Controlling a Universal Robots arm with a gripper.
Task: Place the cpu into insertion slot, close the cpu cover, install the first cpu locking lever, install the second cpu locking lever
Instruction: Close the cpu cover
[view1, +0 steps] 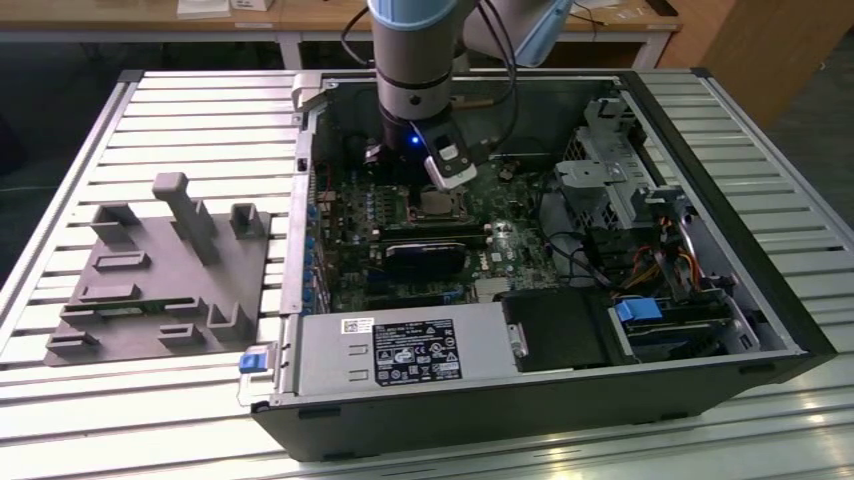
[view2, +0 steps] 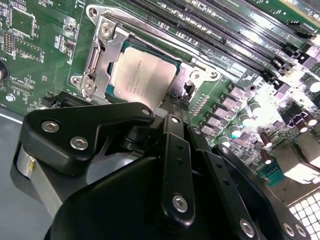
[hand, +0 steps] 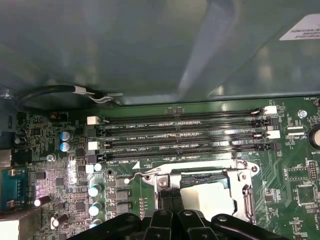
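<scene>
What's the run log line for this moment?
cpu: flat in cover window | cpu cover: down around cpu | tool: at cover edge, contact unclear

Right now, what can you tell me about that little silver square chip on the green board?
The chip is a flat square with a dull silver-grey metal top and faint print. It lies level, seated in the green circuit board, framed by a thin shiny metal cover plate whose window leaves its top showing. Long black slots run beside it. The black tool hangs close over one edge and hides part of it; whether they touch, I cannot tell.
</scene>
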